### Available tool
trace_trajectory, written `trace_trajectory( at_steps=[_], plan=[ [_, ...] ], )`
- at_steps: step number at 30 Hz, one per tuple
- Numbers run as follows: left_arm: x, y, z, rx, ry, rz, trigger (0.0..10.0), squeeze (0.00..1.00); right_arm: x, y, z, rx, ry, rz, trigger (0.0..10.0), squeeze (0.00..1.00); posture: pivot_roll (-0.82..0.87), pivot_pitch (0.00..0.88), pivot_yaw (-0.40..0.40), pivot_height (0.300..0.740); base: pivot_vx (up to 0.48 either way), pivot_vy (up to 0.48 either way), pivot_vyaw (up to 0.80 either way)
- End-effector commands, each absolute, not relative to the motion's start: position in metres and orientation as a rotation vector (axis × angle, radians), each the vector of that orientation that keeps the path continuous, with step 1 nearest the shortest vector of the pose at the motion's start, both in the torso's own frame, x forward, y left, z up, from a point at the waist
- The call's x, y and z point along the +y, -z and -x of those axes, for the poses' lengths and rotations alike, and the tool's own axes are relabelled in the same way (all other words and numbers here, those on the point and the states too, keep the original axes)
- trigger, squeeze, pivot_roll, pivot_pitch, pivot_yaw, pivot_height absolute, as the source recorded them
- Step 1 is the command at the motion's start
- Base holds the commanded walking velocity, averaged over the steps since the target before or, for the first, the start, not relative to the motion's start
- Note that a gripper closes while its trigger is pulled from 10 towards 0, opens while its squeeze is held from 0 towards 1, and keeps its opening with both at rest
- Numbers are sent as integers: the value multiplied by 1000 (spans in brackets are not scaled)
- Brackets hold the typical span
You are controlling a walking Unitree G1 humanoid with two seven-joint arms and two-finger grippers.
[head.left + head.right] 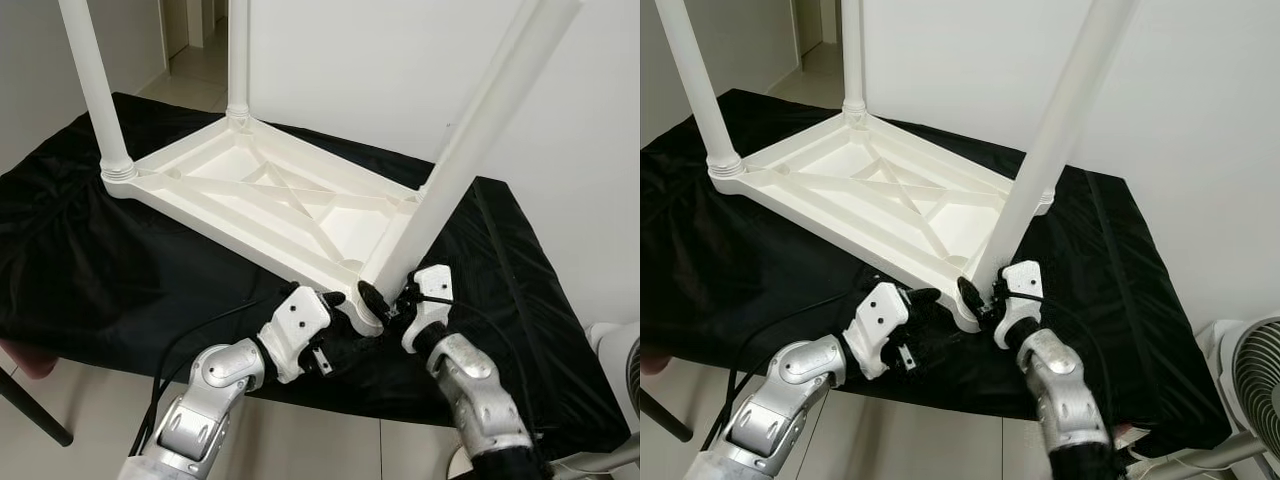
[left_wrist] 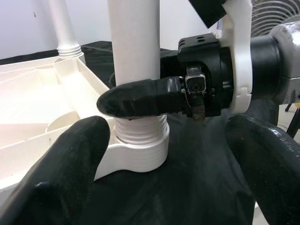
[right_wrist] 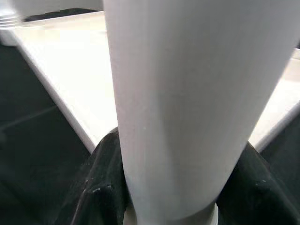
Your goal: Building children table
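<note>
white walls and a pale tiled floor frame a surface draped in black cloth (image 1: 90, 270), which likely protects the plastic and keeps the parts from sliding. on it, just beyond both jaws, lies the white children's table top (image 1: 270, 200), upside down so its ribbed underside and corner sockets face up for the legs. three legs (image 1: 95, 90) stand upright in the other corners, well away from the jaws, and look already seated. the nearest leg (image 1: 470, 140) leans from the near corner socket (image 2: 140, 150), its threaded end partly in, so i judge it is being screwed home. the right gripper (image 1: 390, 298) has its jaws clasped around this leg just above the threads, low down where a twist gives good control. the left gripper (image 1: 340, 320) sits just beside the socket with its jaws spread wide, one finger (image 2: 61, 173) close against the corner, probably to brace the top against turning. a white fan (image 1: 1250, 370) stands off to the right jaws' outer side. no brand, label or writing can be read anywhere.
</note>
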State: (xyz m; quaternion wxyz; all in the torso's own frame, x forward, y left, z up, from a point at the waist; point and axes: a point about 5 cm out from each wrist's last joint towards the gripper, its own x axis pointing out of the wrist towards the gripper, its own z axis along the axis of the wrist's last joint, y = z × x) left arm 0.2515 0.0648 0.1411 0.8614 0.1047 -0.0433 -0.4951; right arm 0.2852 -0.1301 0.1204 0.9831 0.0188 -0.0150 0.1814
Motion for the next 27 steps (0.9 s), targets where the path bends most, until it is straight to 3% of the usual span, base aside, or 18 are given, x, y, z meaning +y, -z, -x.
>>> trace_trajectory(
  at_steps=[1, 4, 7, 8, 9, 10, 15, 16, 17, 18, 24, 25, 27],
  plan=[
    [64, -140, -253, -86, 1020, -228, 10000, 1000, -145, -126, -285, -45, -235, -24, 10000, 0, 0, 0, -152, 740, 0, 0, 0],
    [65, -140, -253, -92, 1012, -252, 10000, 1000, -146, -125, -281, -34, -108, -6, 10000, 0, 4, 0, -155, 740, 0, 0, 0],
    [65, -140, -253, -92, 1012, -252, 10000, 1000, -146, -125, -281, -34, -108, -6, 10000, 0, 4, 0, -155, 740, 0, 0, 0],
    [65, -139, -252, -94, 1015, -258, 10000, 341, -143, -125, -278, -31, -47, -3, 10000, 0, 4, 0, -156, 740, 0, 0, 0],
    [65, -139, -252, -94, 1015, -258, 10000, 341, -143, -125, -278, -31, -47, -3, 10000, 0, 4, 0, -156, 740, 0, 0, 0],
    [64, -140, -249, -106, 1022, -264, 10000, 0, -132, -126, -272, -30, 16, -13, 10000, 0, -1, 2, -159, 740, 0, 0, 0],
    [62, -140, -248, -111, 1028, -258, 10000, 0, -123, -128, -271, -30, -28, -19, 10000, 0, -8, 0, -156, 740, 0, 0, 0],
    [61, -140, -248, -111, 1033, -259, 10000, 0, -120, -128, -270, -31, -57, -31, 10000, 498, -7, 0, -159, 740, 0, 0, 0],
    [61, -140, -248, -111, 1033, -259, 10000, 0, -120, -128, -270, -31, -57, -31, 10000, 498, -7, 0, -159, 740, 0, 0, 0],
    [60, -140, -248, -114, 1035, -268, 10000, 0, -118, -130, -269, -34, -84, -40, 10000, 1000, -6, 0, -159, 740, 0, 0, 0],
    [60, -141, -247, -113, 1037, -264, 10000, 0, -126, -137, -270, -63, -161, -31, 10000, 1000, -9, 0, -155, 740, 0, 0, 0],
    [60, -141, -247, -112, 1039, -264, 10000, 0, -128, -138, -271, -62, -178, -20, 10000, 118, -9, 0, -155, 740, 0, 0, 0],
    [59, -140, -247, -112, 1041, -266, 10000, 0, -130, -138, -271, -54, -212, -21, 10000, 118, -11, 0, -154, 740, 0, 0, 0]
  ],
)
